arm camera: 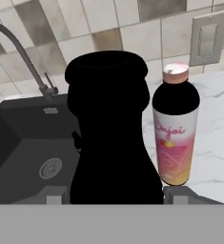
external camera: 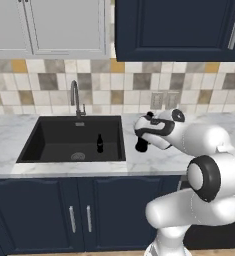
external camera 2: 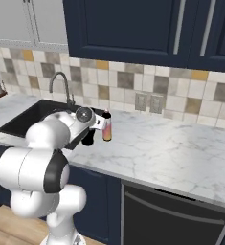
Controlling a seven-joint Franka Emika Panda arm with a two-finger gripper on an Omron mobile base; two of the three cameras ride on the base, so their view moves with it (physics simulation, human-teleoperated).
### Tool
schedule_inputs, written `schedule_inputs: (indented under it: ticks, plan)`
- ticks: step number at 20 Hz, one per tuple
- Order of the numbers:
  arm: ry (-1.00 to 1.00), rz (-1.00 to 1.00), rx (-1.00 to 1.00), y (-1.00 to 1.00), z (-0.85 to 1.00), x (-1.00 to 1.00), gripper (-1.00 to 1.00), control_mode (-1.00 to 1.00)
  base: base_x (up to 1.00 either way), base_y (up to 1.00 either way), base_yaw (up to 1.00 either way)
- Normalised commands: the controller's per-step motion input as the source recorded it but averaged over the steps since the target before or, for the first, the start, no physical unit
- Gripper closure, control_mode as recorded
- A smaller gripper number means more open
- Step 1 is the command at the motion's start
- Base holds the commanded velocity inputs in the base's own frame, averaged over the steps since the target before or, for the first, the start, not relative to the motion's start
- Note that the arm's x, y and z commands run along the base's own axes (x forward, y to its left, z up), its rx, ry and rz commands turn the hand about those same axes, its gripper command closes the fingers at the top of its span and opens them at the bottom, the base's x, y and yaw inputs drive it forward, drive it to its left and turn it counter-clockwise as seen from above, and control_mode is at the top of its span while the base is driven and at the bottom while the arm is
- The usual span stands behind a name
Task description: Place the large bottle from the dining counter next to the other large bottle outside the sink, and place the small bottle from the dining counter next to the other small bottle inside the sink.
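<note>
Two large bottles stand on the marble worktop (external camera 2: 162, 148) just right of the sink (external camera: 54, 137). The large bottle (arm camera: 108, 128), all black, sits closest to the sink's right rim; the other large bottle (arm camera: 176, 128), pink label and pale cap, stands just beside it on the side away from the sink, upright. The gripper (arm camera: 114, 194) has its fingers (arm camera: 56, 194) either side of the black bottle's body, jaws partly spread; cannot tell if they press it. The other small bottle (external camera: 100, 143), tiny and dark, stands upright inside the sink near its right wall. The faucet (external camera: 76, 100) rises behind the sink. A wall outlet (external camera 2: 149, 103) sits on the tiles right of the sink.
</note>
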Motion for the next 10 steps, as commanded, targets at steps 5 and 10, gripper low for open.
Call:
schedule_inputs:
  ticks: [5,10]
  plan:
    - [0.0,0.0,-0.06,0.03,-0.32,0.06,1.0,-1.0,0.0,0.0,0.0]
    - [0.0,0.0,-0.07,0.09,-0.35,0.01,1.0,-1.0,0.0,0.0,0.0]
